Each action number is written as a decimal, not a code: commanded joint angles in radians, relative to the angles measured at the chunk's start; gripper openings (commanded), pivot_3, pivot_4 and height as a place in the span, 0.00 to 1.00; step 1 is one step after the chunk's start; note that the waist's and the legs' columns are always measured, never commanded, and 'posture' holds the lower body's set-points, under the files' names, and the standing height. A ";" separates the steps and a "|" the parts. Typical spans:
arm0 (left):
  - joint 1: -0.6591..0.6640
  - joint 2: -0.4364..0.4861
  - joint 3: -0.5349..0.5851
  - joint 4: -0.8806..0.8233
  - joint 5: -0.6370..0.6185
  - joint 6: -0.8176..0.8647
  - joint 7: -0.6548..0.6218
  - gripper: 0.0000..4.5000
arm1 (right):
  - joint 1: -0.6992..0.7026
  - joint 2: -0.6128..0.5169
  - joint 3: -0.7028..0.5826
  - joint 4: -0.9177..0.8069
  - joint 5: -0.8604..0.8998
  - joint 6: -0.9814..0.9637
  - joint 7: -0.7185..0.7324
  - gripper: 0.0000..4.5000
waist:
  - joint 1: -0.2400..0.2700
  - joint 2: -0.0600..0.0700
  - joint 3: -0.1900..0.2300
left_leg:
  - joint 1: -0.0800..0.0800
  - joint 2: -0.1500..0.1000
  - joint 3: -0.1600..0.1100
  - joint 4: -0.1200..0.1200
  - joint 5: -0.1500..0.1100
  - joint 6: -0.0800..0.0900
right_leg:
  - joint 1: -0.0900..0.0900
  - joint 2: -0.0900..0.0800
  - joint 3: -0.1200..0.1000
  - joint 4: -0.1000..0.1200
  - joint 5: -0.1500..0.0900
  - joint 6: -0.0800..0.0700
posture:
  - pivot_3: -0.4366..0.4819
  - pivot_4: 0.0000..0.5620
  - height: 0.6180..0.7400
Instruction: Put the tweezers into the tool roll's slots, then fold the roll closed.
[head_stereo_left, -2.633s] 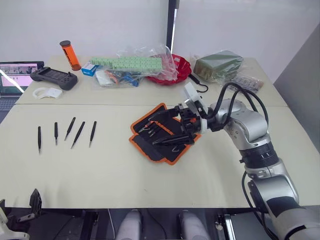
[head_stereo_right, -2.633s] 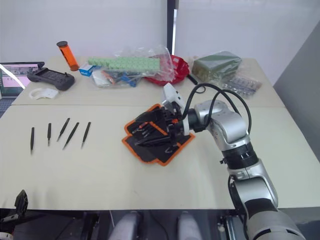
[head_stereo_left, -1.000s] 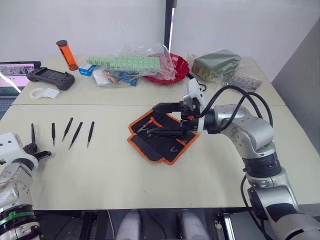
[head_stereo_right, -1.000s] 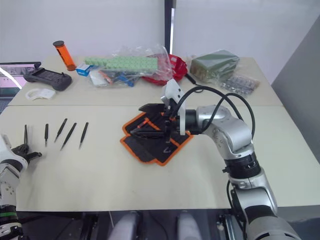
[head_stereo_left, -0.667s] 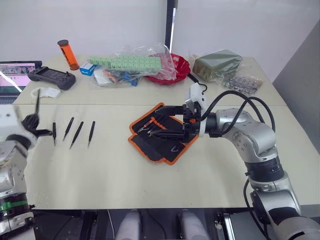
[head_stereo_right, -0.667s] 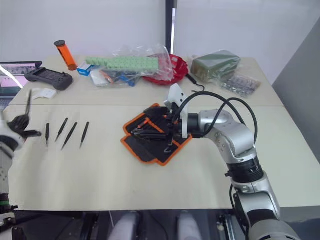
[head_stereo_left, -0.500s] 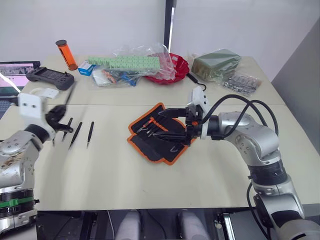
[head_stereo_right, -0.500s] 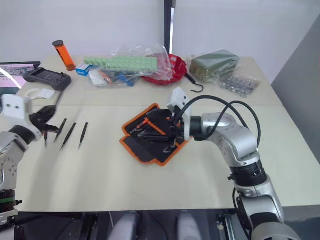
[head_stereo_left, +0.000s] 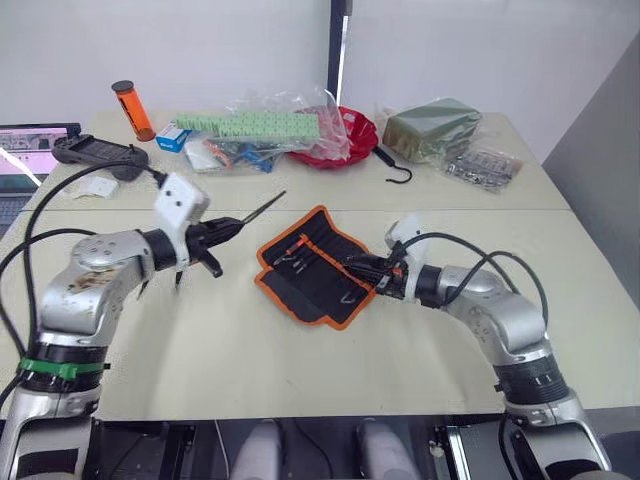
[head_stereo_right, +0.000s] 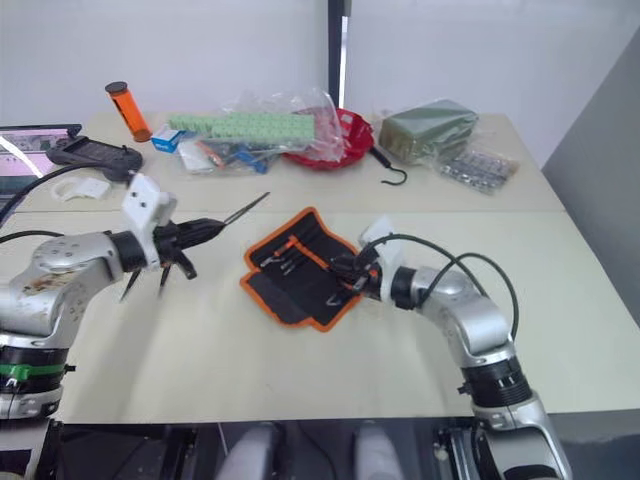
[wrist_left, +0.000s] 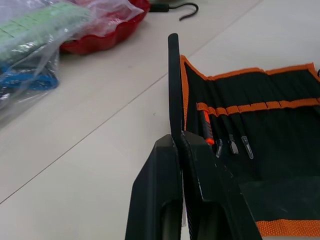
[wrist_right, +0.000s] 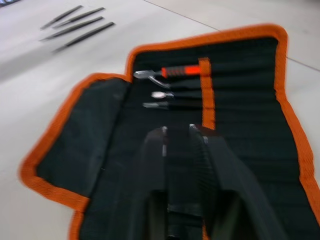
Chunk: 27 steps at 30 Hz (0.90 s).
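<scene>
The tool roll lies open on the table, black with orange trim. Its slots hold an orange-handled tool and three metal tips. My left gripper is shut on one black tweezers, which points up and right toward the roll's left edge. Several more tweezers lie on the table left of the roll, partly behind my left arm. My right gripper is nearly shut and sits low on the roll's right part; whether it pinches fabric I cannot tell.
Along the back stand a red bowl, a clear bag of green parts, an orange tube, a black hook, a green packet and a controller. A laptop is at far left.
My left arm came up with one tweezers and swung right toward the roll. My right gripper went from wide open to nearly shut and lowered onto the roll's right part.
</scene>
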<state>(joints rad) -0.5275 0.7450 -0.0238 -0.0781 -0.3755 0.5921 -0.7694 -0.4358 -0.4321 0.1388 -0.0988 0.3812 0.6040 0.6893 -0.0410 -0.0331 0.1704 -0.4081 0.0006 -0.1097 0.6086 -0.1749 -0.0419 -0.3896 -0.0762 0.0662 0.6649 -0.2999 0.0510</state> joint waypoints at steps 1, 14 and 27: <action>-0.035 -0.017 -0.045 -0.006 0.027 0.017 -0.019 0.00 | 0.016 0.013 -0.014 0.022 -0.036 -0.079 -0.009 0.01 | -0.001 0.000 0.000 | 0.000 0.000 0.000 0.000 0.000 0.000 | 0.000 0.000 0.000 0.000 0.000 0.000 | 0.48 0.27 1.00; -0.102 -0.073 -0.143 -0.094 0.054 0.207 -0.011 0.00 | 0.113 0.026 0.019 0.127 -0.117 -0.141 -0.015 0.01 | -0.002 0.000 0.000 | 0.001 0.000 0.000 0.001 0.000 0.000 | 0.001 0.001 0.000 0.001 0.000 0.000 | 0.48 0.27 1.00; -0.079 -0.095 -0.183 -0.191 0.074 0.419 0.080 0.00 | 0.090 0.019 0.028 0.159 -0.143 -0.073 -0.021 0.01 | -0.002 0.000 0.000 | 0.003 0.000 0.000 0.003 0.000 0.000 | 0.004 0.001 0.000 0.002 0.000 0.001 | 0.48 0.27 1.00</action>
<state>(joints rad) -0.6077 0.6508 -0.2170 -0.2266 -0.3113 1.0016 -0.7091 -0.3670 -0.4045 0.1484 0.0196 0.2660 0.4918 0.6753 -0.0429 -0.0330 0.1705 -0.4047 0.0008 -0.1099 0.6114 -0.1749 -0.0419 -0.3857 -0.0753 0.0666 0.6668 -0.3000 0.0516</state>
